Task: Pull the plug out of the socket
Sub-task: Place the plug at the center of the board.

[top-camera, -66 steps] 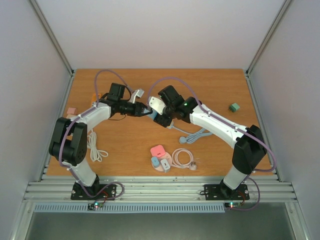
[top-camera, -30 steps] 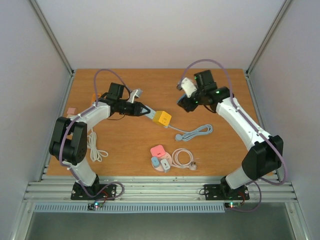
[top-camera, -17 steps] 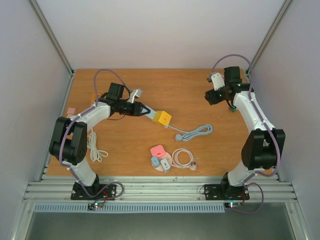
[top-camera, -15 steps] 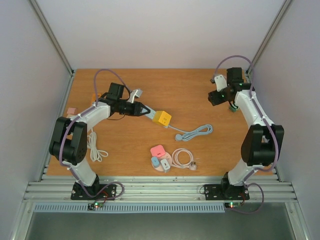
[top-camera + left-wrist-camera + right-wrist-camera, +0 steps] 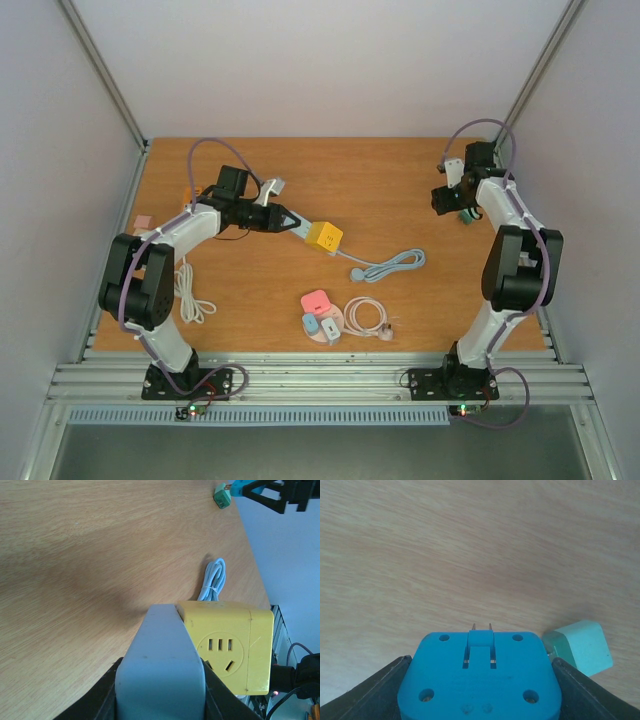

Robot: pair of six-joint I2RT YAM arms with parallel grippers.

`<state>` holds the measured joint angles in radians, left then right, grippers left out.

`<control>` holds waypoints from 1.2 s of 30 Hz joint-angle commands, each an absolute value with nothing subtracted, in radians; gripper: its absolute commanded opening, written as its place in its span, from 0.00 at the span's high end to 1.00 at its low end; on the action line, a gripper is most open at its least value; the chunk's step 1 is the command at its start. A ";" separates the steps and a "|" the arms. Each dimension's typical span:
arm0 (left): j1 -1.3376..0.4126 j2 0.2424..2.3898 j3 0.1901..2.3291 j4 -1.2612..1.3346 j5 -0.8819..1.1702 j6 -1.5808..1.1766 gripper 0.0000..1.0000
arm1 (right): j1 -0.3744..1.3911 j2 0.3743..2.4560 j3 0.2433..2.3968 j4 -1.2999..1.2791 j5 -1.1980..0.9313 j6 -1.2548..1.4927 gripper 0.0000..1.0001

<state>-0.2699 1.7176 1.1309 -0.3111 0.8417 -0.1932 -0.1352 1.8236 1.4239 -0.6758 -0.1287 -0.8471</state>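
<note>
Blue plug is clamped in right gripper, prongs out. Socket, pinched by closed left gripper, lies well apart at 9 o'clock.

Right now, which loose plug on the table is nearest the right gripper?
The green plug, alone at the far right beside the right gripper; the other three plugs cluster near the front middle.

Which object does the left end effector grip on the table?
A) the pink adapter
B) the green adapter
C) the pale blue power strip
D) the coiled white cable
C: the left end effector is closed on the pale blue power strip, and the left wrist view shows the yellow cube pressed against it.
</note>
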 commanded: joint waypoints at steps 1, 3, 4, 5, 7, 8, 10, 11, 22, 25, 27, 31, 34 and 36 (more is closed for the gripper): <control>-0.265 1.729 1.143 -0.280 0.867 -0.179 1.00 | -0.176 1.887 1.465 -0.615 -0.116 -0.794 0.47; -0.264 1.731 1.143 -0.280 0.868 -0.181 1.00 | -0.179 1.913 1.479 -0.599 -0.107 -0.788 0.47; -0.265 1.732 1.144 -0.279 0.868 -0.181 0.99 | -0.179 1.926 1.488 -0.594 -0.103 -0.784 0.47; -0.264 1.732 1.143 -0.280 0.868 -0.180 1.00 | -0.179 1.942 1.497 -0.589 -0.100 -0.777 0.47; -0.265 1.732 1.144 -0.281 0.868 -0.180 1.00 | -0.179 1.963 1.512 -0.581 -0.098 -0.764 0.47; -0.265 1.732 1.144 -0.281 0.868 -0.178 0.99 | -0.180 1.974 1.517 -0.577 -0.097 -0.756 0.47; -0.265 1.733 1.143 -0.280 0.868 -0.178 1.00 | -0.179 1.997 1.534 -0.575 -0.095 -0.741 0.47; -0.264 1.734 1.142 -0.280 0.867 -0.178 1.00 | -0.179 2.010 1.541 -0.575 -0.094 -0.734 0.47; -0.265 1.743 1.144 -0.279 0.869 -0.178 1.00 | -0.179 2.064 1.551 -0.568 -0.091 -0.709 0.26; -0.265 1.748 1.144 -0.279 0.871 -0.179 1.00 | -0.179 2.052 1.544 -0.580 -0.107 -0.708 0.19; -0.264 1.749 1.146 -0.279 0.870 -0.180 1.00 | -0.179 2.040 1.540 -0.593 -0.116 -0.707 0.14; -0.265 1.750 1.146 -0.280 0.872 -0.181 1.00 | -0.179 2.011 1.537 -0.621 -0.135 -0.702 0.02; -0.264 1.750 1.146 -0.279 0.874 -0.181 1.00 | -0.179 1.969 1.521 -0.624 -0.153 -0.692 0.02; -0.265 1.750 1.146 -0.279 0.876 -0.182 0.99 | -0.178 1.935 1.516 -0.631 -0.172 -0.689 0.02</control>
